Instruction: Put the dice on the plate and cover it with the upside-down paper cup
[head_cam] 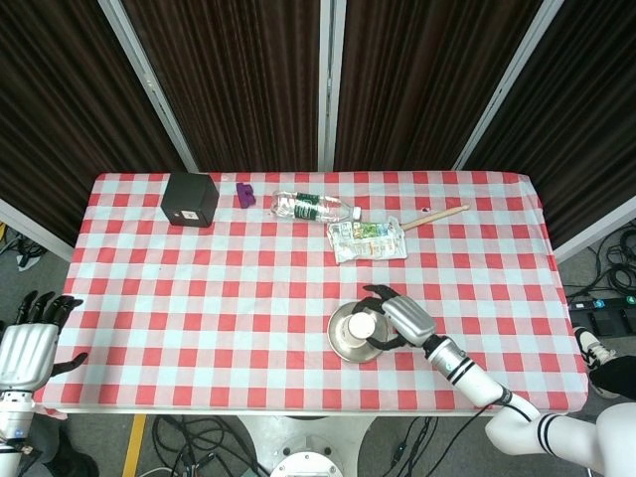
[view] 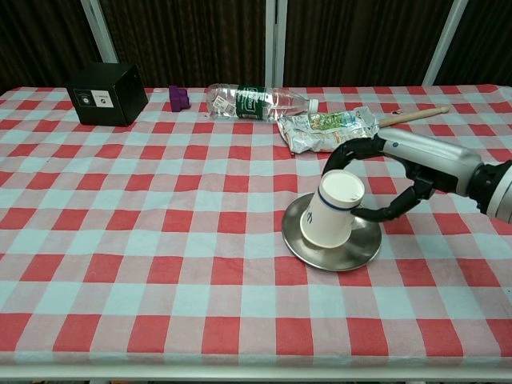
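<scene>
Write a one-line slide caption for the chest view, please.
Right hand holds tilted upside-down paper cup on metal plate, checkered table.

This looks like a robot test room, not a home. Dark curtain panels (head_cam: 248, 79) in metal frames stand behind the tabletop (head_cam: 199, 288) with its red and white checked cloth. Loose cables (head_cam: 199, 437) lie on the grey floor (head_cam: 596, 268).
</scene>
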You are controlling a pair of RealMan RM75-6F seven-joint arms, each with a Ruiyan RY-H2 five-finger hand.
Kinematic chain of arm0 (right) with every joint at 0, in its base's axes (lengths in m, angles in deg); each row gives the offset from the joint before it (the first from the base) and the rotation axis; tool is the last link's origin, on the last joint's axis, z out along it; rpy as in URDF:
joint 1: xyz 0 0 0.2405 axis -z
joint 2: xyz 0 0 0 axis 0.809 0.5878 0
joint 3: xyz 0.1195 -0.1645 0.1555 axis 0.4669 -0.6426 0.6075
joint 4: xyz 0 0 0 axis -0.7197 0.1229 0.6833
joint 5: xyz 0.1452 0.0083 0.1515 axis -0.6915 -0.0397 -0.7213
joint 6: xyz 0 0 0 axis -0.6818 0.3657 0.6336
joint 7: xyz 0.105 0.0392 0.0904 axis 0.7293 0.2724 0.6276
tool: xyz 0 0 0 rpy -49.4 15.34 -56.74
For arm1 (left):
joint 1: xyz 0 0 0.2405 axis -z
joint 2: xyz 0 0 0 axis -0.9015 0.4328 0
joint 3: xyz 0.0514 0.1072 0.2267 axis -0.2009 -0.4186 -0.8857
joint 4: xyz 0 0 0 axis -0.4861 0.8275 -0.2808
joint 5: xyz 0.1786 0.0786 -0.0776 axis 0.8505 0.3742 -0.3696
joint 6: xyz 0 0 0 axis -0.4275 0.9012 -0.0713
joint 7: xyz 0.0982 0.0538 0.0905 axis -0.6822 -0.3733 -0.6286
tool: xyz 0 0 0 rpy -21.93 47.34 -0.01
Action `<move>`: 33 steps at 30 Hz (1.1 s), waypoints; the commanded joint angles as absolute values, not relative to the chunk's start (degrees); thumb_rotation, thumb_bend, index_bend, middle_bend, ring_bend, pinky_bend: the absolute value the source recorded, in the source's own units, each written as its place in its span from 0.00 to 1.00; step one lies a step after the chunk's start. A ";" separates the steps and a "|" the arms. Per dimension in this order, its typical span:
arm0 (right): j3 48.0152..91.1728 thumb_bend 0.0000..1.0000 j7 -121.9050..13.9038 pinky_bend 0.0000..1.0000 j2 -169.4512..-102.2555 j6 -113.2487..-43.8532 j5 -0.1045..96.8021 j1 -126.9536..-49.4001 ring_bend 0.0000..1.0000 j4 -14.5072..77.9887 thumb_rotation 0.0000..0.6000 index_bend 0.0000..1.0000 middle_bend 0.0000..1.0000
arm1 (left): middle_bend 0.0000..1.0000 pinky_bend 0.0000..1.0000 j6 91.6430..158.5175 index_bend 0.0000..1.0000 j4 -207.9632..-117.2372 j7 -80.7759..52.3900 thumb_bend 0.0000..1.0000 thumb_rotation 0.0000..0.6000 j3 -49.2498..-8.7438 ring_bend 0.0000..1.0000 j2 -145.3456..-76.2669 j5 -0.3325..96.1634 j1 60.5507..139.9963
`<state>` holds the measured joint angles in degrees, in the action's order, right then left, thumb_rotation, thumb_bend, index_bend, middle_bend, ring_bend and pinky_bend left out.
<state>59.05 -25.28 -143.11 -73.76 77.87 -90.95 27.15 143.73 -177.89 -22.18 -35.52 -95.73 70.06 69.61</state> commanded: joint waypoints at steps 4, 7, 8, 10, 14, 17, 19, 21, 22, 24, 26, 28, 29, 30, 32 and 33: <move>58.38 0.31 -25.38 0.09 -142.82 -73.49 78.47 -91.27 0.08 28.02 1.00 0.59 0.33 | 0.19 0.07 143.74 0.23 -177.82 -22.05 0.00 1.00 -35.59 0.11 -95.81 70.05 69.53; 56.06 0.31 -23.86 0.09 -141.43 -73.70 81.28 -91.65 0.08 30.40 1.00 0.59 0.33 | 0.19 0.07 143.72 0.23 -177.73 -21.98 0.00 1.00 -35.56 0.11 -95.85 70.07 69.56; 55.50 0.31 -23.68 0.09 -141.12 -74.07 82.05 -91.68 0.08 30.90 1.00 0.59 0.33 | 0.19 0.07 143.73 0.23 -177.68 -21.96 0.00 1.00 -35.57 0.11 -95.86 70.09 69.56; 55.37 0.31 -24.16 0.09 -141.11 -74.52 82.22 -91.54 0.08 30.83 1.00 0.59 0.33 | 0.19 0.07 143.71 0.23 -177.62 -21.91 0.00 1.00 -35.58 0.11 -95.88 70.11 69.56; 58.01 0.31 -25.69 0.09 -142.77 -73.11 77.75 -91.31 0.08 27.70 1.00 0.59 0.33 | 0.19 0.07 143.75 0.23 -177.45 -21.70 0.00 1.00 -35.64 0.11 -95.95 70.26 69.55; 58.99 0.31 -25.47 0.09 -143.52 -72.75 76.35 -91.33 0.08 26.38 1.00 0.59 0.33 | 0.19 0.07 143.81 0.23 -177.35 -21.53 0.00 1.00 -35.65 0.11 -96.00 70.06 69.39; 58.55 0.31 -24.87 0.09 -143.43 -73.19 77.14 -91.35 0.08 26.90 1.00 0.59 0.33 | 0.19 0.07 143.76 0.23 -177.30 -21.50 0.00 1.00 -35.64 0.11 -96.00 69.95 69.37; 57.18 0.31 -23.77 0.09 -143.06 -73.57 78.98 -91.46 0.08 28.18 1.00 0.59 0.33 | 0.19 0.07 143.68 0.23 -177.28 -21.56 0.00 1.00 -35.62 0.11 -96.07 69.99 69.44; 56.47 0.31 -23.16 0.09 -142.86 -73.53 79.76 -91.56 0.08 28.71 1.00 0.59 0.33 | 0.19 0.07 143.65 0.23 -177.27 -21.58 0.00 1.00 -35.63 0.11 -96.11 70.06 69.48; 55.67 0.31 -22.37 0.09 -142.70 -73.78 80.72 -91.63 0.08 29.17 1.00 0.59 0.33 | 0.19 0.07 143.61 0.23 -177.21 -21.59 0.00 1.00 -35.66 0.11 -96.17 70.18 69.54; 56.14 0.31 -23.00 0.09 -143.10 -74.19 80.19 -91.42 0.08 28.23 1.00 0.59 0.34 | 0.19 0.07 143.62 0.23 -177.19 -21.61 0.00 1.00 -35.63 0.11 -96.11 70.18 69.56; 57.09 0.31 -24.21 0.09 -143.54 -74.34 79.02 -91.22 0.08 27.05 1.00 0.59 0.34 | 0.19 0.07 143.73 0.23 -177.20 -21.55 0.00 1.00 -35.58 0.11 -96.02 70.17 69.52; 57.73 0.31 -24.85 0.09 -143.79 -74.42 78.21 -91.10 0.08 26.34 1.00 0.59 0.34 | 0.19 0.07 143.82 0.23 -177.20 -21.49 0.00 1.00 -35.58 0.11 -95.99 70.15 69.46; 58.18 0.31 -25.20 0.09 -143.94 -74.46 77.61 -90.99 0.08 25.94 1.00 0.59 0.34 | 0.19 0.07 143.83 0.23 -177.23 -21.47 0.00 1.00 -35.54 0.11 -95.97 70.10 69.45; 58.63 0.31 -25.49 0.09 -144.01 -74.92 77.24 -90.83 0.08 25.92 1.00 0.59 0.34 | 0.19 0.07 143.78 0.23 -177.30 -21.50 0.00 1.00 -35.58 0.11 -95.99 70.03 69.41; 58.45 0.31 -25.44 0.09 -143.86 -75.15 77.59 -90.82 0.08 26.27 1.00 0.59 0.34 | 0.19 0.07 143.70 0.23 -177.31 -21.57 0.00 1.00 -35.60 0.11 -96.02 70.00 69.42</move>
